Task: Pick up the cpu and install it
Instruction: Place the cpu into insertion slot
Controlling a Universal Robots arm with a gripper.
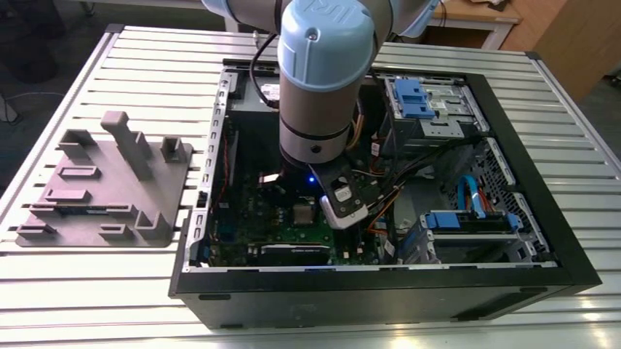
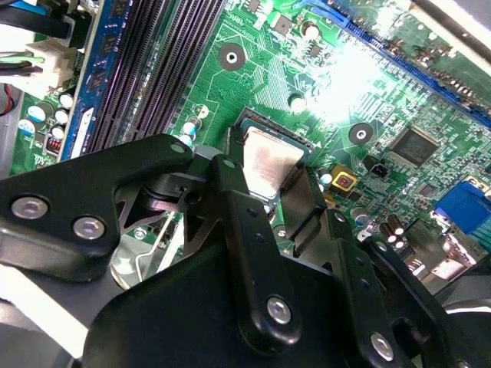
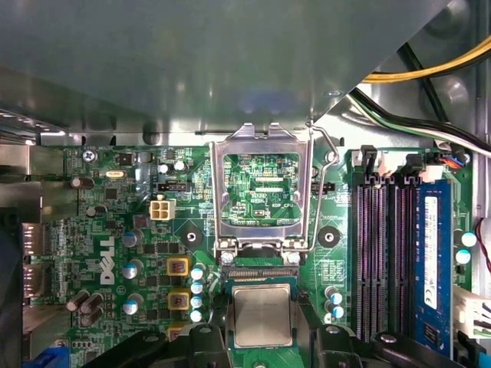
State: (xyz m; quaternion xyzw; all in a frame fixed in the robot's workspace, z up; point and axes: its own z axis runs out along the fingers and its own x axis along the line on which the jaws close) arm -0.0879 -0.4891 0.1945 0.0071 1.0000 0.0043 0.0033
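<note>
Black metal fingers of my pincer sit closest to the lens in the second wrist view. They are clenched on the cpu, a small thin square chip with a silvery-beige top, with one finger against each of two opposite edges. That view also shows my jointed finger links and a bright glare on the board.

In the first wrist view the cpu shows its pale rim and lies over the socket on the green motherboard. I cannot tell whether it is seated or just above. Right beside it the rectangular silver socket frame stands swung open, with green board showing through its window. Long black memory slots run alongside, and next to them is a blue-labelled memory stick.

The exterior view shows my pale grey-and-blue arm reaching down into the open black computer case. A grey plastic tray lies beside the case at the exterior view's left, both on a slatted metal table.
</note>
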